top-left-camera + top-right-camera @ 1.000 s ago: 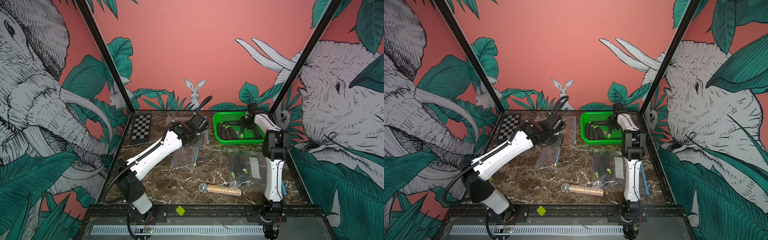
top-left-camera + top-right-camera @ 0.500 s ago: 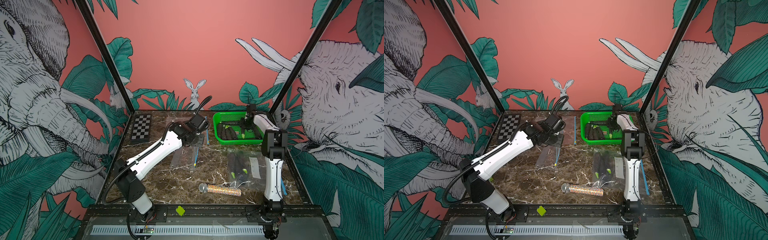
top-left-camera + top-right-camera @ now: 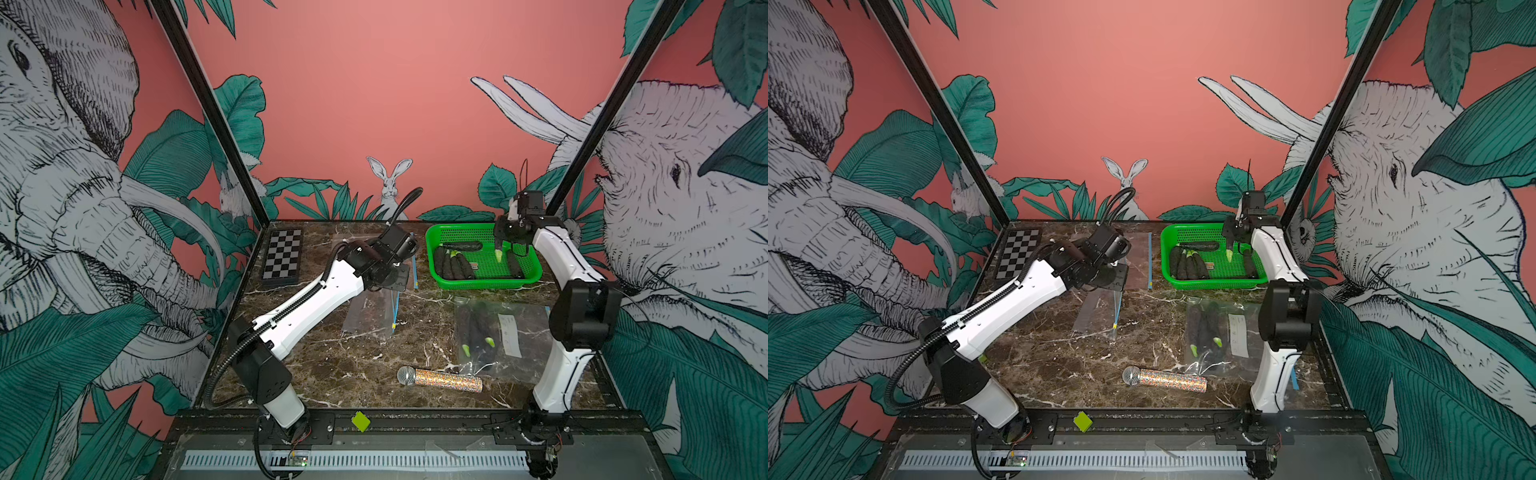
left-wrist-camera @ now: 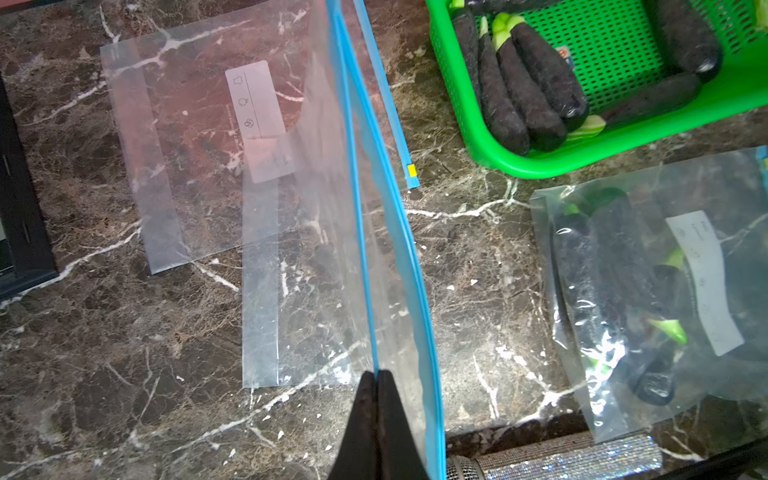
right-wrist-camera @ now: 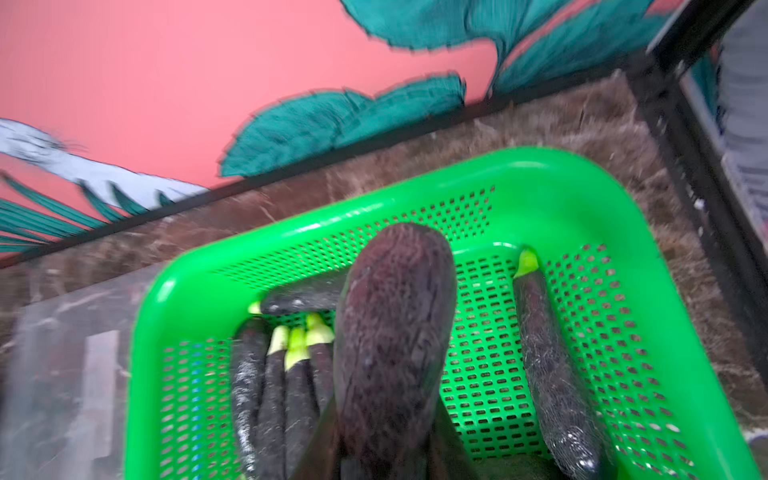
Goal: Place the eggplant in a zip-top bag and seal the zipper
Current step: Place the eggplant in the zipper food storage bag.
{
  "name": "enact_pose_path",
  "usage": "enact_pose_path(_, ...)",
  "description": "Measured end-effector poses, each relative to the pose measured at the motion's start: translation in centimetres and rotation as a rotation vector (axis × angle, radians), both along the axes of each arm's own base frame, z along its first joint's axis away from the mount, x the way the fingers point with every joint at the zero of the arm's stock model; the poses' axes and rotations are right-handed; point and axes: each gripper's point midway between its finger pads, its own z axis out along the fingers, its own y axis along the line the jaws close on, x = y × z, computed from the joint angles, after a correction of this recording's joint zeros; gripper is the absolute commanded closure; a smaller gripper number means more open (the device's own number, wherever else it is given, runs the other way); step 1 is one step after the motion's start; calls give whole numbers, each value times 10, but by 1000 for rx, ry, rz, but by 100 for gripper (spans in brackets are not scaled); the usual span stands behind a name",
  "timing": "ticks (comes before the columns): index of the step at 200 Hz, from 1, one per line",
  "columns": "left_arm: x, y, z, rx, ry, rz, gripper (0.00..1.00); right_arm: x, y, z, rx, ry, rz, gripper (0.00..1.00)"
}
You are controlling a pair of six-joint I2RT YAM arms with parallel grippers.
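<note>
Two arms of mine reach over the brown, white-veined marble table (image 3: 332,365) in both top views. My left gripper (image 3: 397,284) hangs mid-table, a limp clear plastic zip-top bag (image 3: 370,309) drooping from it to the stone. My right gripper (image 3: 505,245) is over the green perforated plastic basket (image 3: 486,284) at the back, where several dark eggplants (image 3: 453,266) lie. Nearer, a filled bag (image 3: 498,332) of eggplants lies flat, with a glittery cylindrical microphone (image 3: 440,379) just in front of it. A black-and-white chequered board (image 3: 282,259) lies back left.

From my left wrist, my left gripper (image 4: 377,386) is pinched tight on the zip-top bag's (image 4: 316,291) blue zipper strip (image 4: 361,187). Beyond it a second empty bag (image 4: 187,145) lies flat; its white label (image 4: 253,99) bears small icons, nothing legible. The filled bag (image 4: 623,270) carries a white tag (image 4: 702,282), too faint to read.

From my right wrist, blurred, my right gripper (image 5: 388,432) is clenched on a fat, dark purple, rough-skinned eggplant (image 5: 395,332), over the basket (image 5: 623,208), well apart from the zip-top bag.
</note>
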Motion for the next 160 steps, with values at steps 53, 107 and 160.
enact_pose_path(53, 1, -10, 8, -59, 4, 3, 100, -55, 32, 13, 171, -71, 121, 85)
enact_pose_path(107, 9, -22, 19, -119, 3, 36, 100, -122, 115, 103, 386, -308, 318, 85)
enact_pose_path(160, 15, -32, 24, -157, 18, 58, 100, -163, 193, 172, 559, -498, 491, 86)
